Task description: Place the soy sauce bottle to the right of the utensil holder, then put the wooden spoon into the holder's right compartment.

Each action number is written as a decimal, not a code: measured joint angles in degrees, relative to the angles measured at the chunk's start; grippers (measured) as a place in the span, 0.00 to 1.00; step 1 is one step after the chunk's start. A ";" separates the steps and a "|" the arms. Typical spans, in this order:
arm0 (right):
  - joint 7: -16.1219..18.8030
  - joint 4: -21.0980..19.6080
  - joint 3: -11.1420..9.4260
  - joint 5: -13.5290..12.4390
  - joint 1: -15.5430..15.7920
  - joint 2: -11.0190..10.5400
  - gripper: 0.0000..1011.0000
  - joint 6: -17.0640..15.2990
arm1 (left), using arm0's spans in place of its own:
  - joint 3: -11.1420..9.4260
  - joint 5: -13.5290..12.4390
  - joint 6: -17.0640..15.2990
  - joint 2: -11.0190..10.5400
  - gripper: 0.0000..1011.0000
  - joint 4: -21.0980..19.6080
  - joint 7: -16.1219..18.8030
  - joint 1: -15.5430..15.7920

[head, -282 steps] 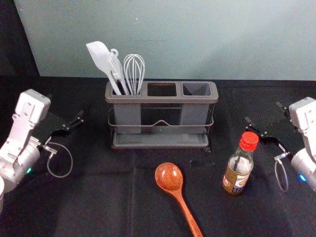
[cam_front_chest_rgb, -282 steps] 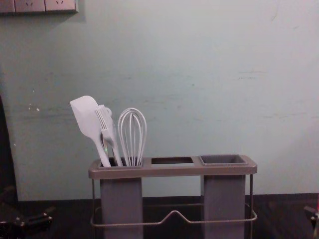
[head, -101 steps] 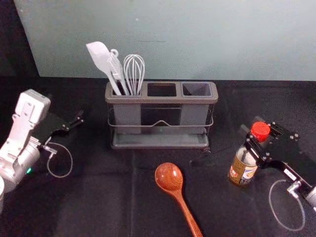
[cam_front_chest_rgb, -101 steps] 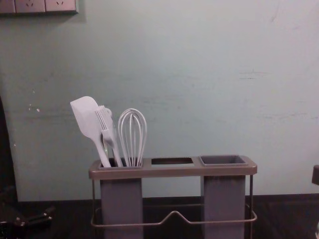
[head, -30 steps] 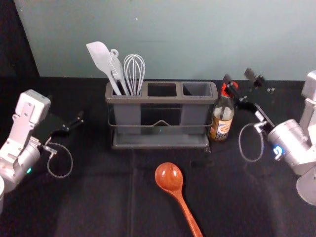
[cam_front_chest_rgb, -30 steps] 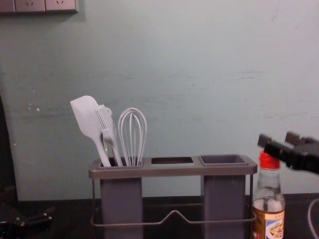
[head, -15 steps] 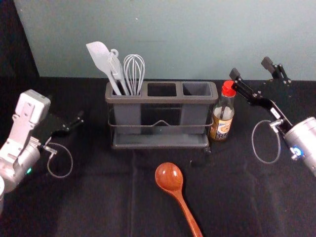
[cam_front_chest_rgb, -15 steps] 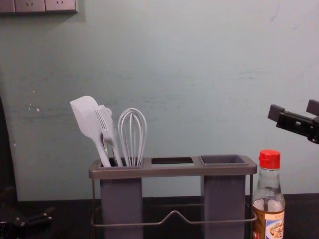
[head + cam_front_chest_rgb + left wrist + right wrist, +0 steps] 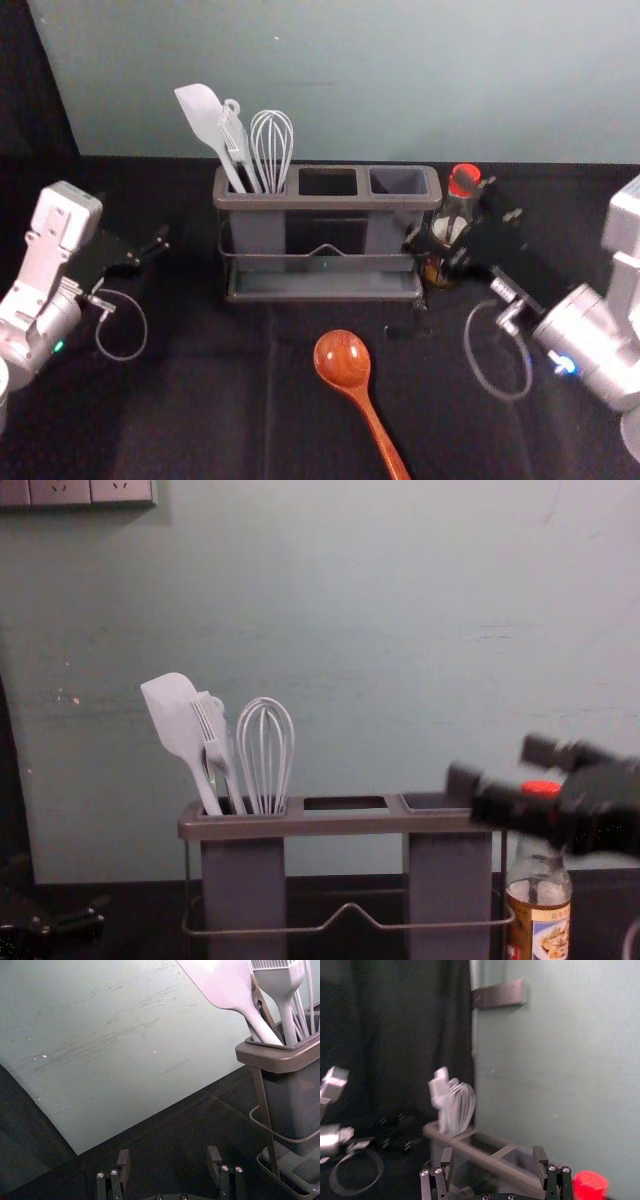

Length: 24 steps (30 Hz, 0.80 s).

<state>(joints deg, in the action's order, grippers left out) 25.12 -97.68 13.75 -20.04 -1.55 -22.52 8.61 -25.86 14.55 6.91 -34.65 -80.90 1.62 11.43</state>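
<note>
Bottle's parked, spoon's next, mind the cap
Soy sauce bottle (image 9: pixel 540 922) stands just right of the utensil holder (image 9: pixel 322 202); wooden spoon (image 9: pixel 342 358) lies in front. Right gripper (image 9: pixel 493 1156), spread and empty by the bottle, should clear the cap first, then probably pinch the handle near the bowl, square on. Left gripper (image 9: pixel 168 1156) idles open, off left.

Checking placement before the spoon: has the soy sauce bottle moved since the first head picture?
Yes. The soy sauce bottle moved away from the robot and slightly left, to beside the utensil holder's right end.
</note>
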 joint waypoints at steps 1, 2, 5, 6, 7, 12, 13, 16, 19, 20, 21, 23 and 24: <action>0.19 0.00 0.49 0.23 0.07 -0.17 0.99 -0.22 | 0.00 0.00 0.00 0.00 0.99 0.00 0.00 0.00; 0.34 0.01 1.05 0.39 0.13 -0.34 0.99 -0.43 | 0.00 0.00 0.00 0.00 0.99 0.00 0.00 0.00; 1.08 0.84 3.64 1.21 0.28 -0.81 0.99 -1.74 | 0.00 0.00 0.00 0.00 0.99 0.00 0.00 0.00; 1.16 1.09 4.09 1.30 0.28 -0.84 0.99 -2.01 | 0.00 0.00 0.00 0.00 0.99 0.00 0.00 0.00; 1.26 1.35 4.53 1.43 0.29 -0.88 0.99 -2.31 | 0.00 0.00 0.00 0.00 0.99 0.00 0.00 0.00; 1.39 2.65 7.53 2.65 0.11 -1.15 0.99 -4.88 | 0.00 0.00 0.00 0.00 0.99 0.00 0.00 0.00; 1.32 2.77 7.96 3.04 0.05 -1.20 0.99 -5.23 | 0.00 0.00 0.00 0.00 0.99 0.00 0.00 0.00; 0.73 3.18 9.26 4.46 -0.25 -1.36 0.99 -6.37 | 0.00 0.00 0.00 0.00 0.99 0.00 0.00 0.00; 0.51 3.62 9.97 5.20 -0.47 -1.35 0.99 -6.82 | 0.00 0.00 0.00 0.00 0.99 0.00 0.00 0.00; 0.29 3.92 10.27 5.49 -0.61 -1.29 0.99 -6.94 | 0.00 0.00 0.00 0.00 0.99 0.00 0.00 0.00; 0.23 4.06 10.36 5.62 -0.67 -1.25 0.99 -6.95 | 0.00 0.00 0.00 0.00 0.99 0.00 0.00 0.00; 0.14 4.28 10.50 5.78 -0.77 -1.17 0.99 -6.99 | 0.00 0.00 0.00 0.00 0.99 0.00 0.00 0.00; 0.14 4.28 10.49 5.78 -0.77 -1.17 0.99 -6.99 | 0.00 0.00 0.00 0.00 0.99 0.00 0.00 0.00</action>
<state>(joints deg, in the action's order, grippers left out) 25.26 -93.41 24.24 -14.26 -2.31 -23.69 1.62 -25.86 14.55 6.91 -34.65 -80.90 1.62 11.43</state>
